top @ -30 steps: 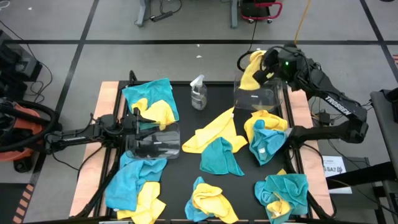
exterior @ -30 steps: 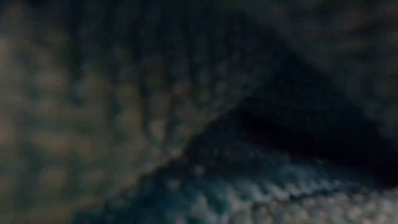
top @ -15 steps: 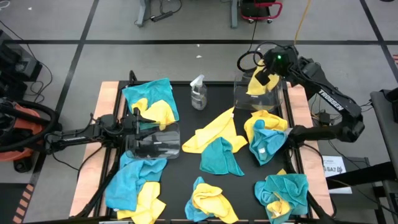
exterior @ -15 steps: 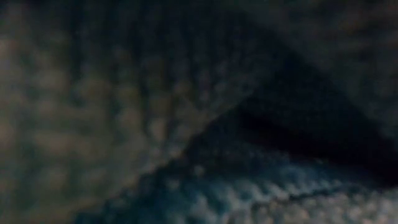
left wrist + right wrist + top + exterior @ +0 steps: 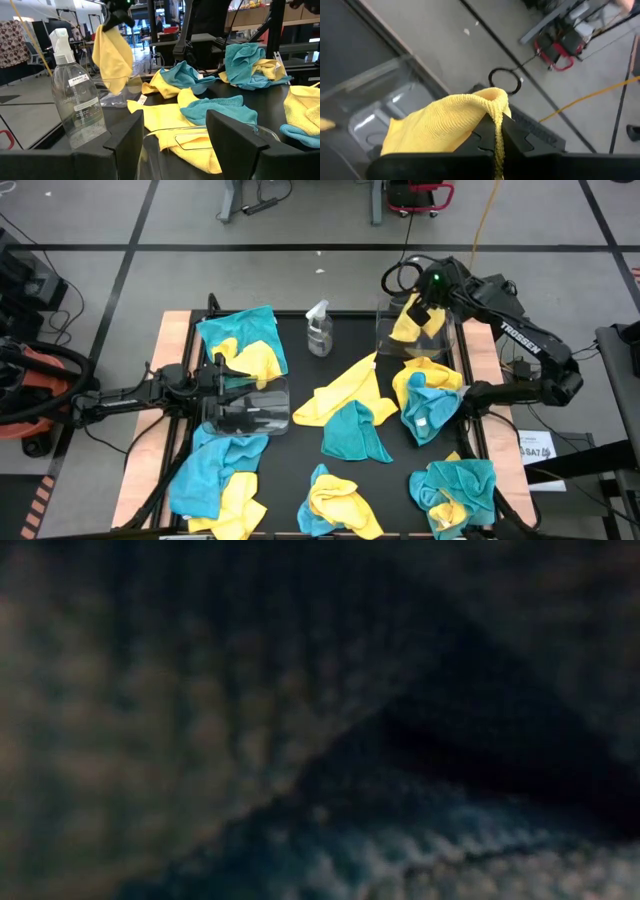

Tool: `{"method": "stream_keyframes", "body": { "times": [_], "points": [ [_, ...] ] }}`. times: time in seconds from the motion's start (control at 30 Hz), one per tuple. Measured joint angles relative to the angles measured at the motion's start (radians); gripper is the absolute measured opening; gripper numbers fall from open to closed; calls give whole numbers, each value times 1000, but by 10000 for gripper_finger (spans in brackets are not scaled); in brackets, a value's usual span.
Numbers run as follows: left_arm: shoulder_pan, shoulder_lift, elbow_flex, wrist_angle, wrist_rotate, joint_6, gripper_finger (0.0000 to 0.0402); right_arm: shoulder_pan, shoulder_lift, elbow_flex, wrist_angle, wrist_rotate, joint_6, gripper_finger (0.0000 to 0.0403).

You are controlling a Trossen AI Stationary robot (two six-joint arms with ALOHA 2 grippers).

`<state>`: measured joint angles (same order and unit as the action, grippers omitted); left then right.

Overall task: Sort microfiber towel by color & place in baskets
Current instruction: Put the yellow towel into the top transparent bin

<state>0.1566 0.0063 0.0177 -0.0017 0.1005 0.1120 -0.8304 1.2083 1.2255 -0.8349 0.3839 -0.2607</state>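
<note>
The clear spray bottle (image 5: 319, 330) stands upright near the far edge of the black table (image 5: 300, 385), and everything else sits around it. Just to its right is one clear basket (image 5: 412, 340); above that basket hangs the right gripper (image 5: 424, 308), its fingers pinched together on a yellow towel (image 5: 408, 320) that dangles down into the basket's open top. In the right wrist view that cloth (image 5: 445, 125) is folded over the closed fingers.

To the bottle's left and nearer the front edge is the second clear basket (image 5: 247, 408). The left gripper (image 5: 215, 372) hovers still over it, fingers apart.

I count two baskets and one bottle. Cloths lie in mixed teal and yellow heaps: one heap (image 5: 242, 340) left of the bottle, one (image 5: 218, 475) at the front left, a spread yellow cloth (image 5: 345, 390) with a teal one (image 5: 352, 430) just in front of the bottle, a small heap (image 5: 335, 502) at the front edge, and two heaps (image 5: 430, 400) (image 5: 455, 492) on the right. A cloth pressed against the low camera blocks its view completely.
</note>
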Motion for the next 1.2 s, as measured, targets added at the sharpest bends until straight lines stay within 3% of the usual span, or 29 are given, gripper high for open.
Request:
{"method": "stream_keyframes", "body": {
  "times": [0.5,0.67,0.93,1.2],
  "points": [
    [0,0,0,0,0,0,221,-35,0,-303,186,-172,36,0],
    [0,0,0,0,0,0,221,-42,0,-396,240,-186,47,0],
    [0,0,0,0,0,0,221,-54,0,-489,342,-258,87,0],
    [0,0,0,0,0,0,221,-54,50,-514,377,-261,120,0]
  ]
}}
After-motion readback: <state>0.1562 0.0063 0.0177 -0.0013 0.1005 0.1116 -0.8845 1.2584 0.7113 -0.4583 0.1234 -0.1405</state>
